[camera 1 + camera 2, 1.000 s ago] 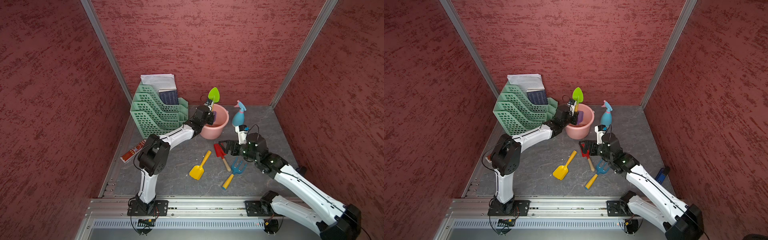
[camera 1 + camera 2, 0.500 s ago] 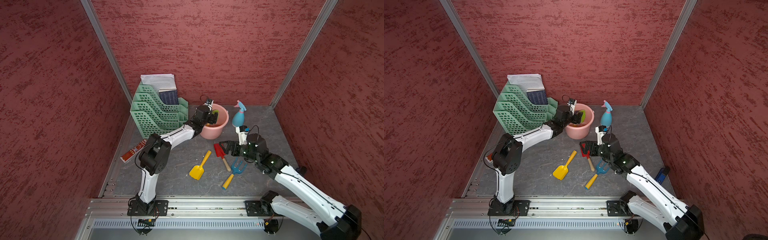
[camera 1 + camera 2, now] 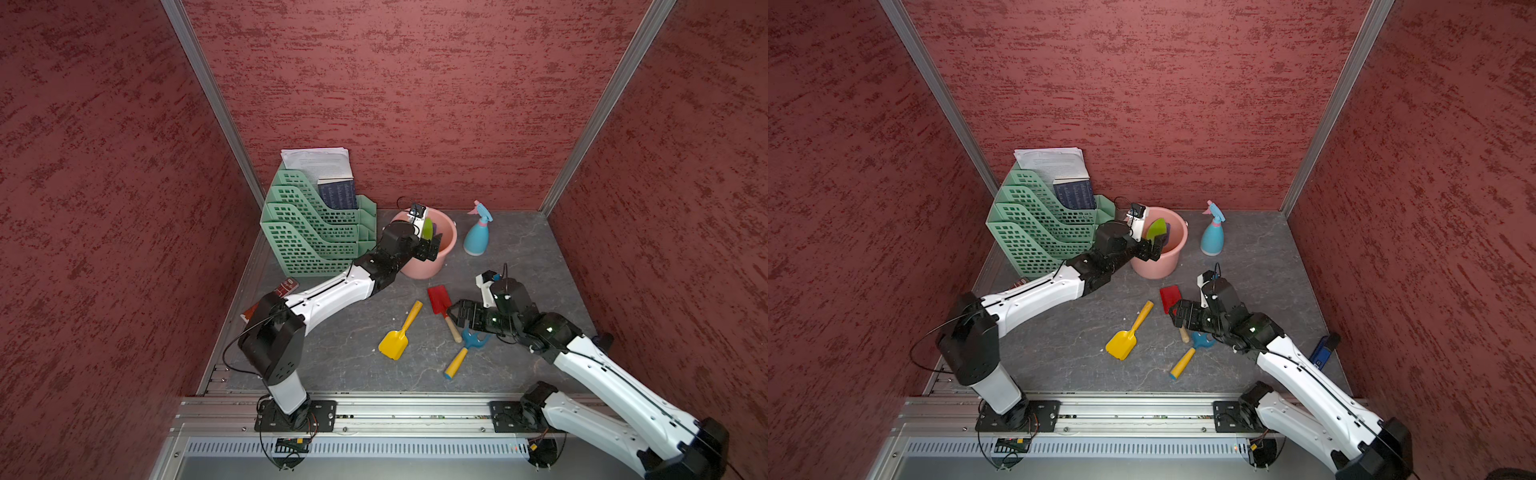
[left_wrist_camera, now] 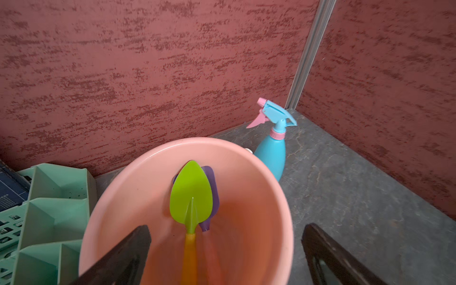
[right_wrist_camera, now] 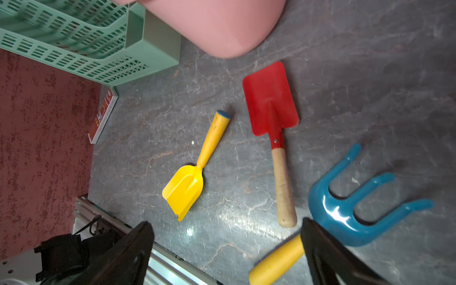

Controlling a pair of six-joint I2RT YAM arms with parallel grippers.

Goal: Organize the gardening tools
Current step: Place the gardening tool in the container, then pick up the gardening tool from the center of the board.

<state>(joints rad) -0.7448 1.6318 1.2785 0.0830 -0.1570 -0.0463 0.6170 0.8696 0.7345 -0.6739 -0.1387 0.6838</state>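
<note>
My left gripper (image 4: 225, 229) hangs open over the pink bucket (image 4: 197, 142), with nothing between its fingers. The green leaf trowel (image 4: 191, 195) lies free inside the bucket, over the purple scoop (image 4: 213, 192). On the floor lie the yellow scoop (image 3: 395, 340), the red spade (image 3: 438, 301) and the blue three-prong fork (image 3: 473, 340). My right gripper (image 3: 457, 313) hovers open well above the spade's wooden handle (image 5: 283, 187), beside the fork (image 5: 340, 212). The light-blue spray bottle (image 3: 476, 239) stands upright to the right of the bucket.
A green slotted file rack (image 3: 311, 237) with papers and a dark book stands left of the bucket. A red box (image 3: 286, 286) lies by the left wall. A blue object (image 3: 1323, 353) rests near the right wall. An aluminium rail (image 3: 395, 411) runs along the front.
My left gripper opened, letting the green trowel go into the bucket, and moved up. The right arm has moved down and sideways.
</note>
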